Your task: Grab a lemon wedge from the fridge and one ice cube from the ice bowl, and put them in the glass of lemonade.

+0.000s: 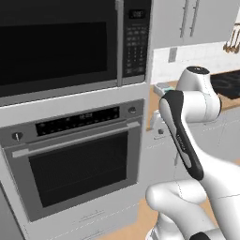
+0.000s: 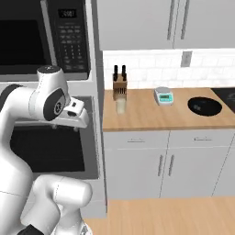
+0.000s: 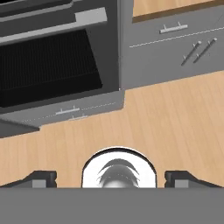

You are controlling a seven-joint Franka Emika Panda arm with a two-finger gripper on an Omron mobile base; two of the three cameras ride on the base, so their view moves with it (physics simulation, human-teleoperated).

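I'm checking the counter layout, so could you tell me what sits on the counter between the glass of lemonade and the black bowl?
In the right base view, the white-and-teal kitchen scale sits on the wooden counter between the glass of lemonade and the black bowl.

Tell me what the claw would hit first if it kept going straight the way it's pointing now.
Most likely the wooden floor in front of the oven. The open, empty claw looks down at bare floorboards, with the oven and the lower cabinets farther off. Depth is hard to judge.
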